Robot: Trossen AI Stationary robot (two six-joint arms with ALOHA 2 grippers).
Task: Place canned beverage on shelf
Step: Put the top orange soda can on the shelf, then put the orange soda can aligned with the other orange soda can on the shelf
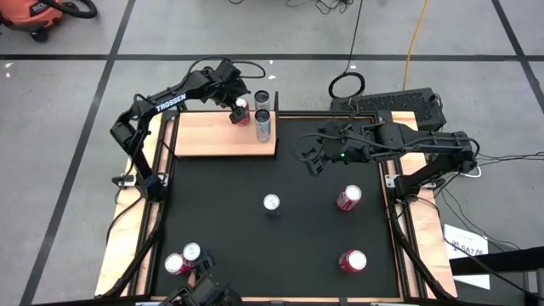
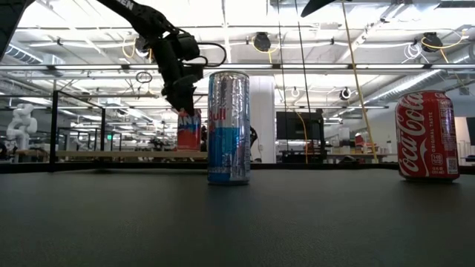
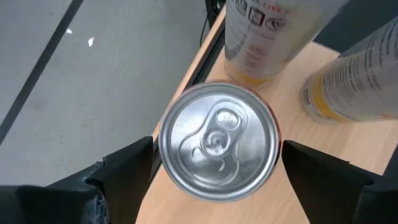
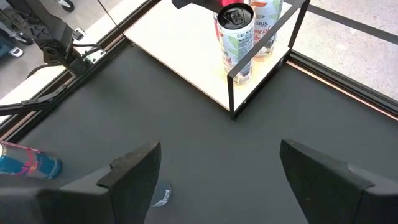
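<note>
Can (image 3: 217,142) stands on shelf (image 3: 348,140) between open left tool (image 3: 214,171) fingers.

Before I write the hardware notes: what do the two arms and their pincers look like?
Both arms are black and jointed. The left arm carries white TROSSEN lettering; black cables run along both. The right arm shows a small green light. Each pincer, such as the right pincer, has two flat, dark, angular fingers.
</note>
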